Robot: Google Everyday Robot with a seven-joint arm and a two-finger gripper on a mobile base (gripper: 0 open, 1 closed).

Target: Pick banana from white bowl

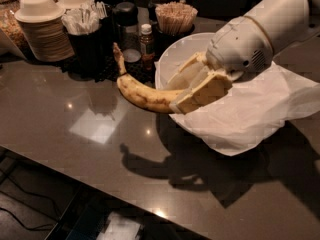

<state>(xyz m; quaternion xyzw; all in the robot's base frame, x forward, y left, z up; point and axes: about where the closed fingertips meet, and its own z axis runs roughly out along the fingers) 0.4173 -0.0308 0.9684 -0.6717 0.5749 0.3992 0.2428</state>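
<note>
The banana [140, 93], yellow with brown speckles and a brownish stem pointing up, is held in the air left of the white bowl [182, 54], above the dark counter. My gripper [186, 95] is shut on the banana's right end, its cream fingers [205, 91] reaching left over the bowl's rim. The bowl is wide and lined with crinkled white paper [250, 109] that spills over its front and right edge. The arm's white wrist [255, 39] hangs above the bowl.
Stacked off-white disposable bowls [42, 26] stand at the back left. A black caddy with packets [87, 21], a small sauce bottle [146, 44] and a cup of wooden stirrers [176, 18] line the back. The counter's front edge [100, 181] runs diagonally below.
</note>
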